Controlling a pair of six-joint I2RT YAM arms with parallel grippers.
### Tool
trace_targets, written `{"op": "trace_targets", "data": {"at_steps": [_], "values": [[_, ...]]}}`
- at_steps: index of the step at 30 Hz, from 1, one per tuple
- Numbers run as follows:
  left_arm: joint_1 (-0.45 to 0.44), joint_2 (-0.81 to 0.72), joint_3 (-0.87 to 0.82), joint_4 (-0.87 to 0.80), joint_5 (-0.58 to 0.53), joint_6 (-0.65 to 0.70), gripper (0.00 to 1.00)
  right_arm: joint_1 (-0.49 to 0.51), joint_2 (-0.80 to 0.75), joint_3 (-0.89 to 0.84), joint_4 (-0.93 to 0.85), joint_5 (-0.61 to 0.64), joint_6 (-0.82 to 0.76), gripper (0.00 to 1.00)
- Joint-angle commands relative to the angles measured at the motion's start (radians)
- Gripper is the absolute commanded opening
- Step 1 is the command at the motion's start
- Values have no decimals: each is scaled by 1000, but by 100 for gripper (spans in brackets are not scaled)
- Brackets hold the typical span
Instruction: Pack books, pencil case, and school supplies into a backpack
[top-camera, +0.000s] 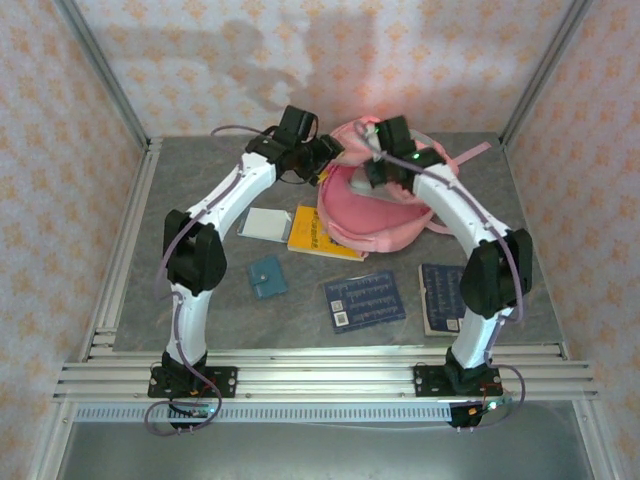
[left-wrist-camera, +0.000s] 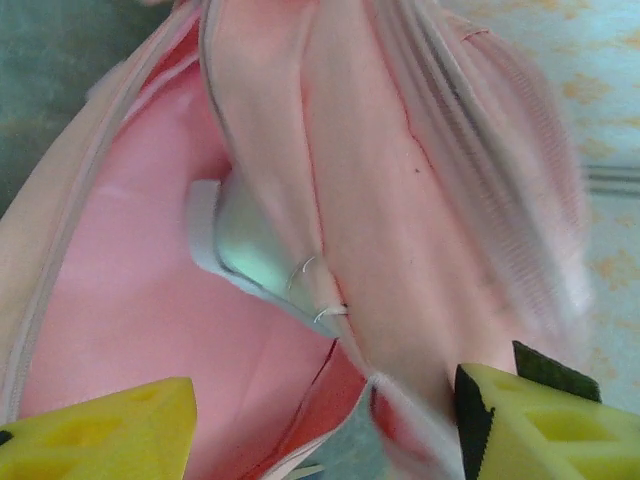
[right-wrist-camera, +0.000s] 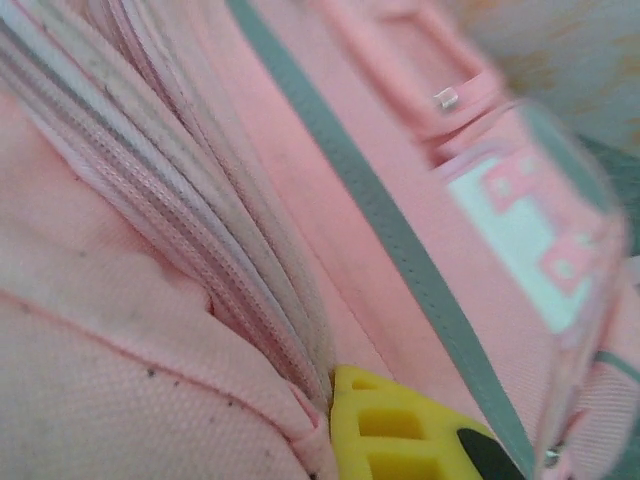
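Grey mottled table (top-camera: 300, 320) ahead of me, with bare patches. An aluminium side rail (top-camera: 125, 240) runs along its left edge and stacked front rails (top-camera: 330, 375) cross the near edge. Just below those is a white perforated strip (top-camera: 320, 412), then a dull grey panel (top-camera: 320, 450). Slanted metal left post (top-camera: 100, 70) and right post (top-camera: 545, 70). The back wall (top-camera: 200, 60) is cream paper with an orange flower print and soft shadows (top-camera: 300, 50) on it. My left wrist view catches a bit of table (left-wrist-camera: 40, 80) top left and wallpaper (left-wrist-camera: 600, 60) top right. My right wrist view has blurred wallpaper (right-wrist-camera: 560, 50) top right.
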Motion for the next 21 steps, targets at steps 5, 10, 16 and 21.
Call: {"op": "trace_targets", "data": {"at_steps": [5, 10, 16, 21], "values": [[15, -290, -99, -219, -142, 188, 68, -68, 18, 263, -98, 256, 283, 0], [15, -444, -256, -229, -204, 226, 68, -138, 119, 519, -331, 296, 434, 0], [15, -520, -342, -390, -386, 245, 71, -125, 88, 520, -369, 422, 448, 0], [14, -527, -484, -461, -404, 249, 78, -39, 70, 436, -370, 376, 467, 0]]}}
